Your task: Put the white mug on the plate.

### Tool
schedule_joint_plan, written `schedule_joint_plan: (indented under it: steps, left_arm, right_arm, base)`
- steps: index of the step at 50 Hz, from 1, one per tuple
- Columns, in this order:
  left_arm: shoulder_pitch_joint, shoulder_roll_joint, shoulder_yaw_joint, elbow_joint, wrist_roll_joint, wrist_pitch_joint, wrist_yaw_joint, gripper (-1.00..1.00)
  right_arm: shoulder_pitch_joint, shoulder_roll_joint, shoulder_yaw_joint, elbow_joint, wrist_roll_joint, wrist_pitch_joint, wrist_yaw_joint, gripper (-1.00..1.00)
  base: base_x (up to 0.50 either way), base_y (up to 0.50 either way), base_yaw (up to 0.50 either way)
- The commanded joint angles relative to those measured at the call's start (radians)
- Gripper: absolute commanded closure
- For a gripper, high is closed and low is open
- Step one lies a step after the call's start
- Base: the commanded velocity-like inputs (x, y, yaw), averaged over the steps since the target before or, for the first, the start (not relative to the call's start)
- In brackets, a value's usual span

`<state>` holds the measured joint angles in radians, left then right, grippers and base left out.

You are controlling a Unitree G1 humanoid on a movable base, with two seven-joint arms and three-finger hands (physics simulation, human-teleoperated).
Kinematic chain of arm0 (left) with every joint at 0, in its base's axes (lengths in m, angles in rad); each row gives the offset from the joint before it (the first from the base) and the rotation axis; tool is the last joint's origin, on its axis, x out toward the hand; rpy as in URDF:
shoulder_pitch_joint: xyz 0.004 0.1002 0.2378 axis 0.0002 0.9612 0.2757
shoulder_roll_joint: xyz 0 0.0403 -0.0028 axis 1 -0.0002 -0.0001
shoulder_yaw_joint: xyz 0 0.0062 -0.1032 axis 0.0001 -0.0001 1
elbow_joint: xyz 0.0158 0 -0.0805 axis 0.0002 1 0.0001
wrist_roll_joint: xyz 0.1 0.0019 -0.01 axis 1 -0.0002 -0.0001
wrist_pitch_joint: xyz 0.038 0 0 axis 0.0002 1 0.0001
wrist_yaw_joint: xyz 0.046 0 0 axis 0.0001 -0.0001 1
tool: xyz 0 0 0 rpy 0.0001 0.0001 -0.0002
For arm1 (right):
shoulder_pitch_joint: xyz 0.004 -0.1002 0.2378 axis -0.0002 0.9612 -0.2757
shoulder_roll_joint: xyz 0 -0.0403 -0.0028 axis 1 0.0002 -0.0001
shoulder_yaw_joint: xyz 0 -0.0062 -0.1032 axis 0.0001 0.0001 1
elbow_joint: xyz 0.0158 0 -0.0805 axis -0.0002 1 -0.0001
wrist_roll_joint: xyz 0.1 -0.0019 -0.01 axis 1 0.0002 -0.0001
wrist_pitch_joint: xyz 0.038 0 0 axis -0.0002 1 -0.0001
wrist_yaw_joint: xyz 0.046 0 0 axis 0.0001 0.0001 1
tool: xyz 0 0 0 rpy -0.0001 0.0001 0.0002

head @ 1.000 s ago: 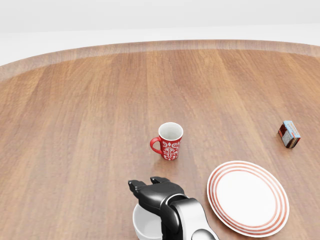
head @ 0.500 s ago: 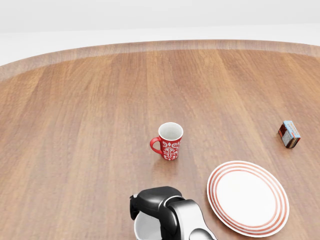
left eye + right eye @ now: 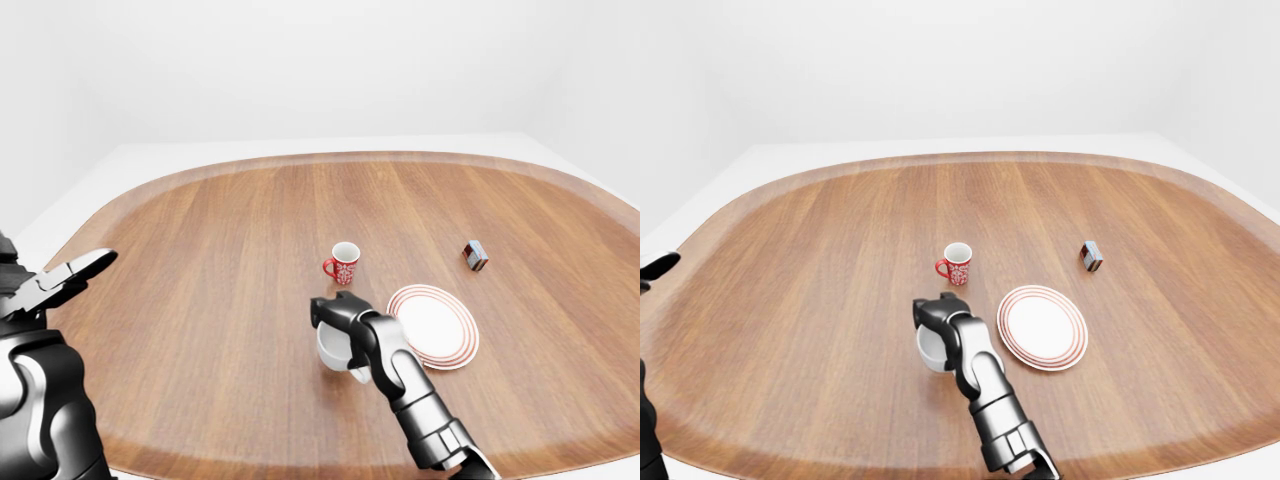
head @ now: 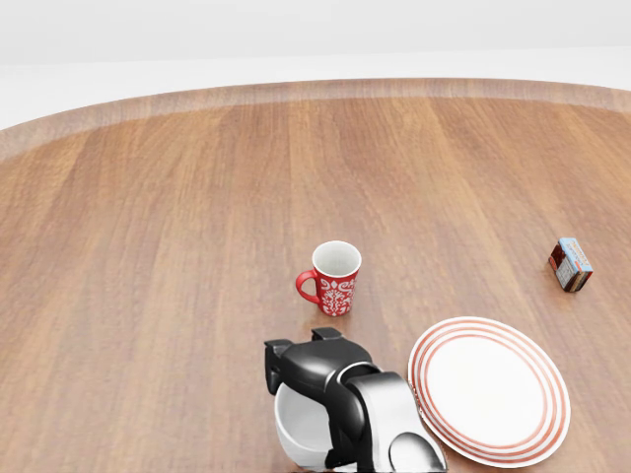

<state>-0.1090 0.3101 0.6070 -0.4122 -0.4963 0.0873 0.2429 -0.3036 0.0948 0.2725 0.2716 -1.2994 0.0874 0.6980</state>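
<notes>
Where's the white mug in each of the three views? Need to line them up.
Left-eye view: white mug below centre, under the right hand.
Head view: at the bottom edge, left of centre, partly hidden by the hand.
Right-eye view: left of centre, low.
Shared landmark: the striped plate, just right of the mug in every view.

My right hand (image 4: 308, 372) reaches out over the near middle of the scene, its black fingers (image 4: 281, 363) curled down and clamped round the rim of the white mug (image 4: 301, 426), with the silver forearm running back toward the near edge. My left hand (image 3: 62, 278) is held up at the far left, well apart, fingers spread and empty.
</notes>
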Motion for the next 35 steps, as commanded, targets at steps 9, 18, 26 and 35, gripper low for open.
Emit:
schedule_joint_plan:
  steps: [9, 18, 26, 35]
  left_arm:
    - [0.0, -0.001, -0.001, -0.006, 0.001, 0.0, 0.001, -1.0]
    - [0.001, -0.003, -0.003, -0.001, 0.004, 0.0, -0.003, -1.0]
    - [-0.001, -0.002, -0.006, 0.007, 0.006, 0.0, -0.004, -1.0]
    - [-0.003, -0.002, -0.007, 0.005, 0.005, 0.0, -0.002, -1.0]
  right_arm:
    - [-0.21, -0.163, -0.126, -0.159, -0.108, 0.0, 0.0, 1.0]
    - [-0.314, -0.218, -0.253, -0.01, -0.131, 0.0, 0.0, 1.0]
    - [-0.431, -0.32, -0.312, 0.182, -0.009, 0.0, 0.0, 1.0]
    - [-0.489, -0.408, -0.345, 0.359, 0.196, 0.0, 0.0, 1.0]
  base:
    - [0.0, 0.0, 0.0]
    - [0.0, 0.0, 0.0]
    - [0.0, 0.0, 0.0]
    - [0.0, 0.0, 0.0]
